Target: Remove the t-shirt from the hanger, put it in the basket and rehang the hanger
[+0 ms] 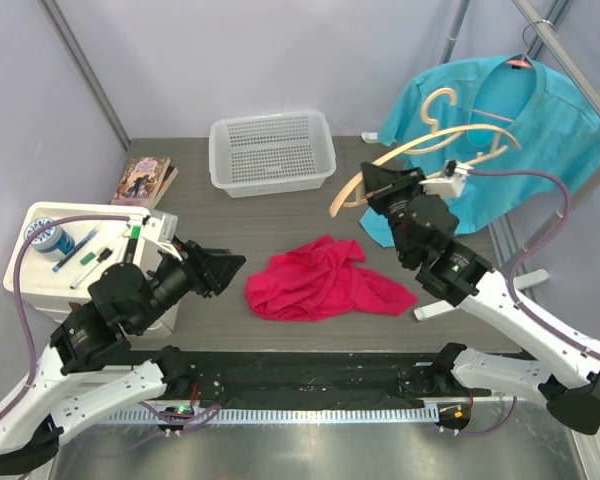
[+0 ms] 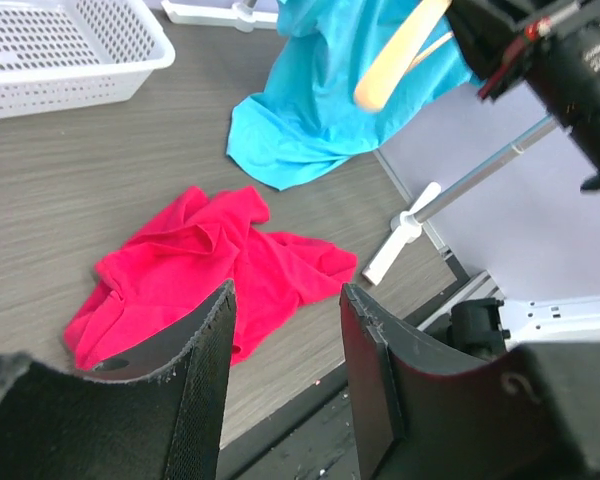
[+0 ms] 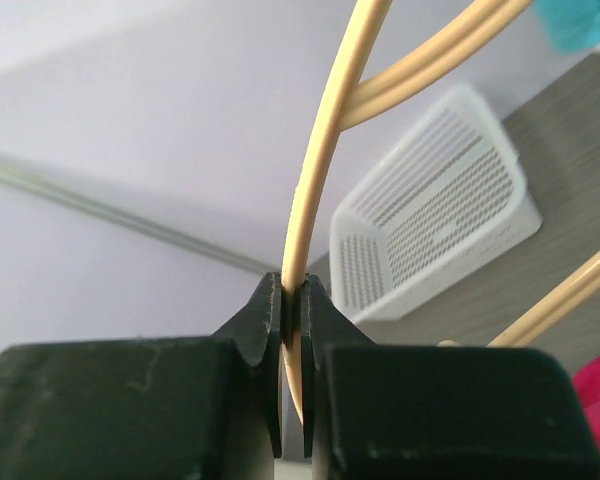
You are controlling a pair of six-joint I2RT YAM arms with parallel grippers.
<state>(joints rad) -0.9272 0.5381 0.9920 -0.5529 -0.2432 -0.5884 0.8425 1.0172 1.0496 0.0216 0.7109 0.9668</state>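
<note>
Low on the left of the overhead frame, the left fingers are spread apart with nothing between them, held above the grey surface and pointing toward the middle. Just beyond them, at the centre of the frame, the red t-shirt lies crumpled flat on the surface, off the hanger. Up and to the right, the right fingers are pressed together on the pale wooden hanger, pinching its thin rod and holding it bare in the air. Farther back, a white perforated basket sits at upper centre, a book to its left. At the upper right a blue shirt hangs, its hem touching the surface.
</note>
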